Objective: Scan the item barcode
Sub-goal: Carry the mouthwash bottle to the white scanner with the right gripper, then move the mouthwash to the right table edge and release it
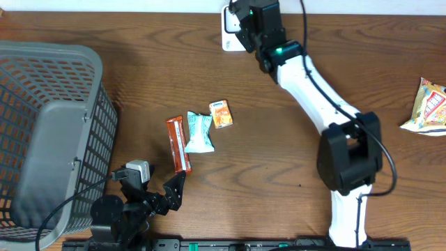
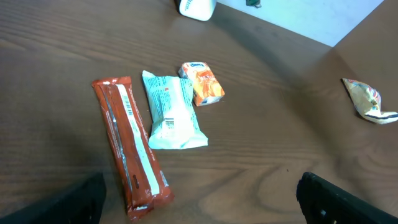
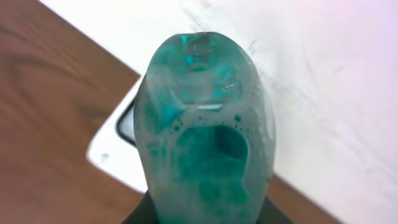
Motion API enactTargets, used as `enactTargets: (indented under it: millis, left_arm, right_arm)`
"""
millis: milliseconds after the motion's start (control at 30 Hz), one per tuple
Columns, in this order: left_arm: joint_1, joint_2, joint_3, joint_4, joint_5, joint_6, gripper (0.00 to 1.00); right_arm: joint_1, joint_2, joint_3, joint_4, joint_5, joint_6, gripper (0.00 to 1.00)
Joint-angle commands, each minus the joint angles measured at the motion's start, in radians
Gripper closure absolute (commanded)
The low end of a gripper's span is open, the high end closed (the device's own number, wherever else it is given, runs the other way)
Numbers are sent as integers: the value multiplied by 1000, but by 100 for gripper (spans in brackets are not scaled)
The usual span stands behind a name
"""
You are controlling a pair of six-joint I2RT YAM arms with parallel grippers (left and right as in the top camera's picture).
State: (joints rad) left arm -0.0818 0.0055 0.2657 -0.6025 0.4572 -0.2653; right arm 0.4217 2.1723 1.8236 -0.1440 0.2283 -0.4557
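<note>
Three items lie mid-table: a red-brown bar (image 1: 178,143) (image 2: 129,145), a white-and-teal packet (image 1: 198,132) (image 2: 171,112) and a small orange box (image 1: 221,113) (image 2: 202,83). My left gripper (image 1: 167,197) (image 2: 202,208) hovers open just in front of the bar, holding nothing. My right gripper (image 1: 245,28) (image 3: 205,213) is at the table's far edge, shut on a teal translucent bottle that fills its wrist view. Under it sits a white base (image 1: 228,33) (image 3: 115,146). No barcode faces the scanner.
A grey mesh basket (image 1: 49,132) takes up the left side. A yellow snack bag (image 1: 428,108) (image 2: 367,99) lies at the right edge. The white right arm (image 1: 313,90) stretches diagonally across the right half.
</note>
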Motion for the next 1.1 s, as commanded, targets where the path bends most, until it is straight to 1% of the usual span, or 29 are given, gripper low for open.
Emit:
enactTargets:
  millis: [0, 100, 233, 367, 467, 533, 600, 700, 767, 900, 1067]
  left_arm:
    - [3, -2, 3, 0, -5, -1, 2]
    - [3, -2, 3, 0, -5, -1, 2]
    - [3, -2, 3, 0, -5, -1, 2]
    - [3, -2, 3, 0, -5, -1, 2]
    - [3, -2, 3, 0, -5, -1, 2]
    - [3, -2, 3, 0, -5, -1, 2]
    - [3, -2, 3, 0, -5, -1, 2]
    - [3, -2, 3, 0, -5, -1, 2]
    - [3, -2, 3, 0, -5, -1, 2]
    - [3, -2, 3, 0, -5, -1, 2]
    - [3, -2, 3, 0, -5, -1, 2]
  right_arm:
    - [27, 46, 28, 65, 131, -162, 99]
    - [43, 83, 32, 123, 185, -239, 99]
    - [58, 112, 55, 138, 201, -282, 99]
    - [64, 123, 85, 141, 251, -232, 99]
    - [55, 123, 112, 114, 365, -179, 99]
    - [39, 122, 142, 53, 448, -145, 99]
    - [15, 122, 186, -60, 518, -108, 99]
    - [-39, 122, 243, -230, 582, -37, 99]
    - [-84, 122, 262, -311, 602, 14, 99]
    - [-196, 123, 259, -449, 576, 94, 99]
    - [-344, 123, 237, -541, 484, 128, 99]
